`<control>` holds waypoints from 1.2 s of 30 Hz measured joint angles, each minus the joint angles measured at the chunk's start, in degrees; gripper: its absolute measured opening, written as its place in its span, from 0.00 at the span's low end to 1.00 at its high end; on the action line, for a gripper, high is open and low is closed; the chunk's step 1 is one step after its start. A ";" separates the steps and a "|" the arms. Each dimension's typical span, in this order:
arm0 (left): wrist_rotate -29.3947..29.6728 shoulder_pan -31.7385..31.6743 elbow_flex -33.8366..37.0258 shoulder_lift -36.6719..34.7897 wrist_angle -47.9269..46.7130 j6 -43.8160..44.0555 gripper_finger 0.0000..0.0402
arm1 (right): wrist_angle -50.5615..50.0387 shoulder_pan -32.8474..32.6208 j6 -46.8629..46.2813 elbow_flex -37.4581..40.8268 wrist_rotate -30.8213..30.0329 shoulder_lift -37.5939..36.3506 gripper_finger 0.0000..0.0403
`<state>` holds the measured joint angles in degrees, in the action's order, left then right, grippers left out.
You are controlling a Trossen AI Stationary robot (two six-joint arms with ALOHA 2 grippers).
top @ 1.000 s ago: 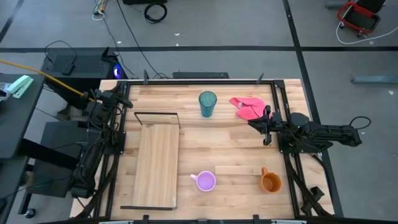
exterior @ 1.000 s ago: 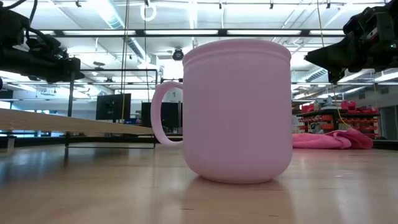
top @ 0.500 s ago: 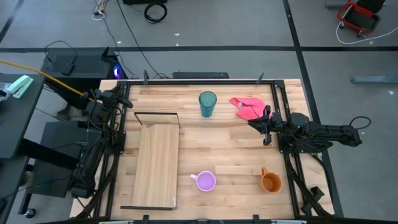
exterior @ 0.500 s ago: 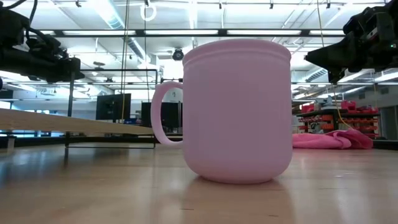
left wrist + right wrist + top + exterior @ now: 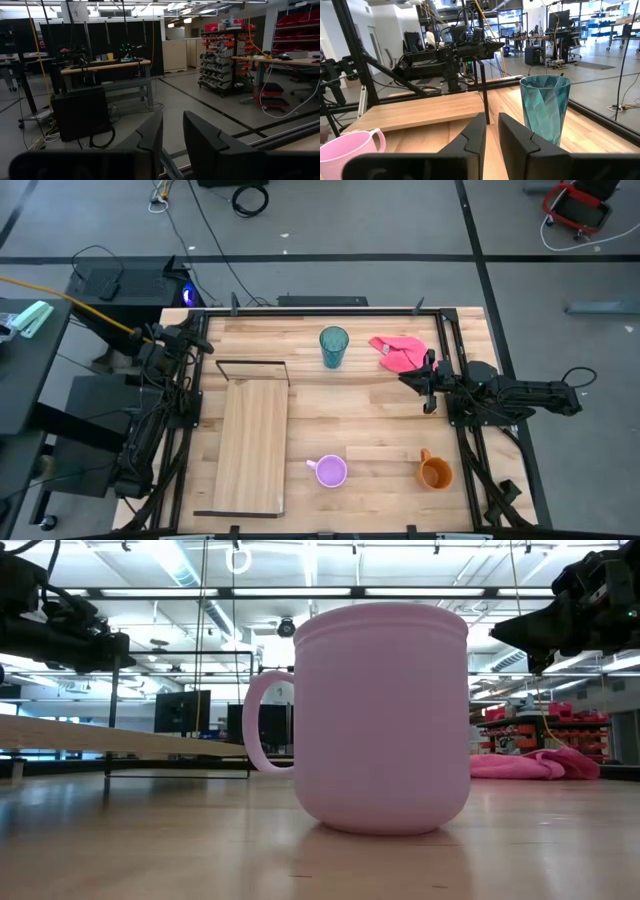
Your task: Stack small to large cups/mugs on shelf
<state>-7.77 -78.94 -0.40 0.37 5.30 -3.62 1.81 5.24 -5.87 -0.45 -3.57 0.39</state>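
Table (image 5: 360,415), pale wood planks, carries everything. Shelf (image 5: 250,445) is the biggest item on it: long pale board w/ thin black wire frame at both ends, lying on the table's left half, top bare.

Cups, tall to squat:
- Teal tumbler (image 5: 333,347): see-through, faceted, upright near the table's far edge, about centre. Seems to hold nothing; right wrist view looks straight through its wall (image 5: 545,107).
- Lilac mug (image 5: 330,471): upright near the front edge, just right of shelf, handle twd the shelf. From above, inside shows only lilac. Fills the low view (image 5: 385,720).
- Orange mug (image 5: 435,473): upright at front right, well apart from lilac mug, handle twd table's far side. Inside shows only orange.

Pink cloth (image 5: 400,353): crumpled heap, near the tumbler on its right, not touching.

Left gripper (image 5: 205,345): hovers off the table's far-left corner, beyond shelf end. Fingers (image 5: 150,135) a narrow gap apart, nothing btwn them.

Right gripper (image 5: 430,385): over the table's right side, near the cloth, aimed twd the shelf. Fingers (image 5: 475,132) slightly apart, grasping nothing.
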 joint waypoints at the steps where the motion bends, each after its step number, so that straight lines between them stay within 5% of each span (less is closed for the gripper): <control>1: 0.00 0.00 0.00 0.01 0.00 0.00 0.22 | 0.01 0.01 0.00 0.00 0.00 0.02 0.15; 36: 0.00 -0.02 0.00 0.01 0.00 0.00 0.22 | -0.01 0.01 0.00 0.00 -0.02 0.00 0.15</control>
<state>-7.77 -78.96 -0.40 0.38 5.30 -3.62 1.80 5.26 -5.87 -0.45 -3.59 0.38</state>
